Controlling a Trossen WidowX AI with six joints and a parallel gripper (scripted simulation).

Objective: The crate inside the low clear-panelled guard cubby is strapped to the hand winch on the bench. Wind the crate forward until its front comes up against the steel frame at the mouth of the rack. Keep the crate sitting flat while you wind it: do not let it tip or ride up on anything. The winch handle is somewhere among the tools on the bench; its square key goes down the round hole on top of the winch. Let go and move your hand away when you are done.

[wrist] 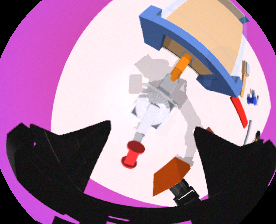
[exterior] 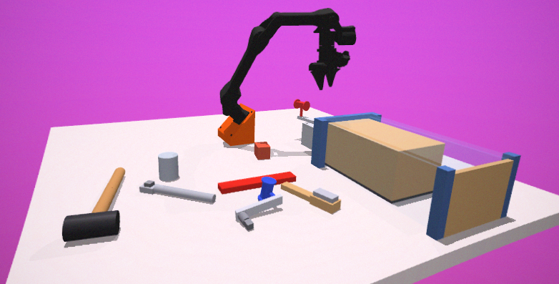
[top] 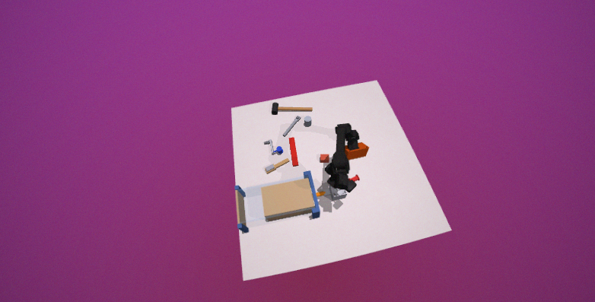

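Observation:
My gripper (exterior: 326, 86) (wrist: 154, 128) is open and empty, high above the winch area. The winch handle, with its red grip (top: 354, 178) (exterior: 301, 104) (wrist: 133, 154), stands on top of the grey winch (top: 339, 196) (exterior: 307, 135), its grip level and clear of the fingers. The key is hidden. An orange strap (top: 320, 194) (wrist: 181, 67) runs from the winch to the tan crate (top: 287, 195) (exterior: 363, 157) (wrist: 209, 22). The crate sits flat inside the cubby, its front at the blue steel frame (top: 313, 192) (exterior: 319, 141) (wrist: 151, 30); whether they touch I cannot tell.
A red block (top: 324, 158) (exterior: 261, 151) lies near the orange arm base (exterior: 240, 131). Farther off lie a red bar (top: 294, 152), a blue-knobbed crank (exterior: 268, 188), a brush (exterior: 326, 202), a wrench (exterior: 179, 193), a grey cylinder (exterior: 168, 167) and a mallet (exterior: 91, 225).

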